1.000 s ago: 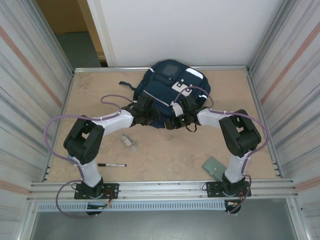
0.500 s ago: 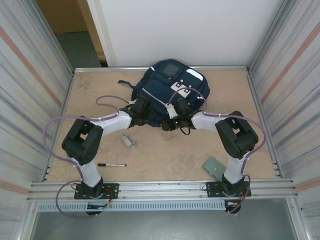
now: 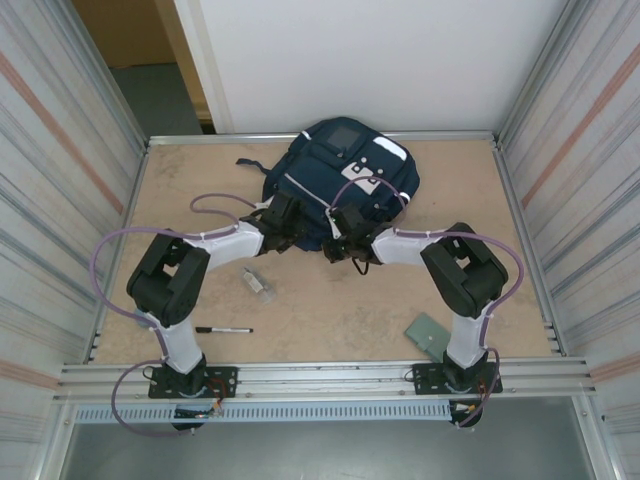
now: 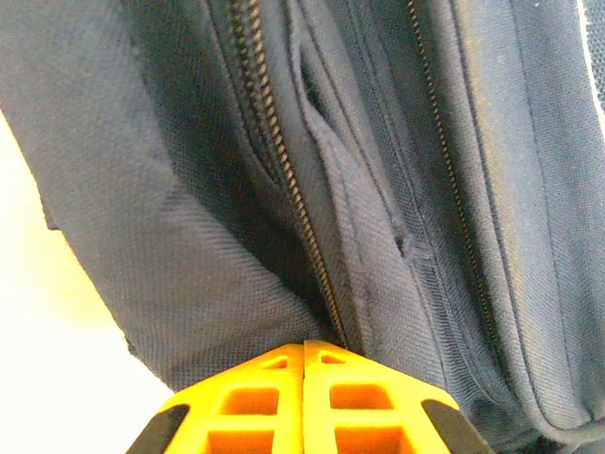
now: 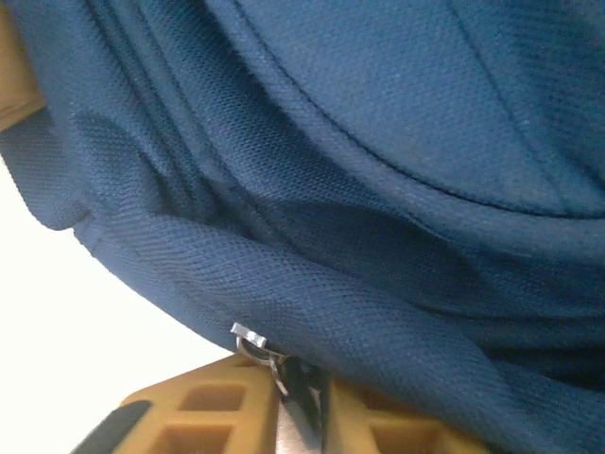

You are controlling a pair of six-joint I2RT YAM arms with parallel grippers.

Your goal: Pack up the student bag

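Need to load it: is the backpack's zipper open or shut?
Shut where seen: zipper teeth on the student bag run meshed to the left gripper; the right gripper pinches a zipper pull.

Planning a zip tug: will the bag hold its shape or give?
The bag is likely floppy: its fabric creases and sags at the right gripper. It may drag across the table when tugged, lying loose there. Its slumped shape suggests little inside, so probably light.

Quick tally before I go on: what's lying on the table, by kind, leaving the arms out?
backpack: 1
pen: 1
flat grey-green card: 1
small pale item, too small to identify: 1
blue item, partly under the left arm: 1
Total: 5
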